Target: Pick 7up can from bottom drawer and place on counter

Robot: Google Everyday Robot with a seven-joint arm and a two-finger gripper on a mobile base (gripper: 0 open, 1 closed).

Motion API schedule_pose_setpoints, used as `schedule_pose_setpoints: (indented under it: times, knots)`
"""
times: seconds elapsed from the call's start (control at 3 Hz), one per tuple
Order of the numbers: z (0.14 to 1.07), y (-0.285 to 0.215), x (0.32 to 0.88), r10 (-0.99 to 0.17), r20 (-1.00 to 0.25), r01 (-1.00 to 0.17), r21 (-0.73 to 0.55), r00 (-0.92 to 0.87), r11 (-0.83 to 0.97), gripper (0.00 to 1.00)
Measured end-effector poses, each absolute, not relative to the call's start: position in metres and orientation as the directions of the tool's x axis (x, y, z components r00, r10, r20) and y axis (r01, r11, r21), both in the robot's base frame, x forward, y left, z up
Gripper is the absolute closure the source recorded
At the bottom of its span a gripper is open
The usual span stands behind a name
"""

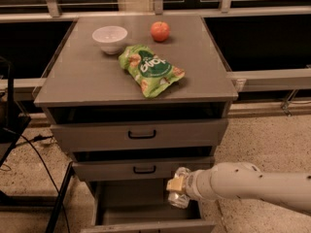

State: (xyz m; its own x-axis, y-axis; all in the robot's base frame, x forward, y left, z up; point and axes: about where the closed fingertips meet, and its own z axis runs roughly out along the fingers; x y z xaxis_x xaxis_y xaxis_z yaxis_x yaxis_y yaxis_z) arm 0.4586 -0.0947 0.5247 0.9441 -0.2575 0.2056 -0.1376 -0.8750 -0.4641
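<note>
The bottom drawer [136,211] is pulled open below the two upper drawers, and its grey floor shows nothing lying on it. My gripper [177,192] reaches in from the right, just above the drawer's right side and in front of the middle drawer. It is shut on the 7up can [179,200], a small silvery can that hangs below the pale fingers. The counter [82,76] is the flat grey cabinet top above.
On the counter lie a green snack bag [150,69], a white bowl [110,37] and a red apple [160,31]. The top drawer [141,135] and middle drawer [143,169] stick out slightly. Black cables and a stand [29,144] are on the floor at left.
</note>
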Motion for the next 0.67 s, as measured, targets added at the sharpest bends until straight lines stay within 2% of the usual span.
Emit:
schedule_pose_setpoints:
  times: [0.67]
  knots:
    - [0.528, -0.1087, 0.4562, -0.287, 0.213, -0.161, -0.465, 0.934, -0.87, 1.0]
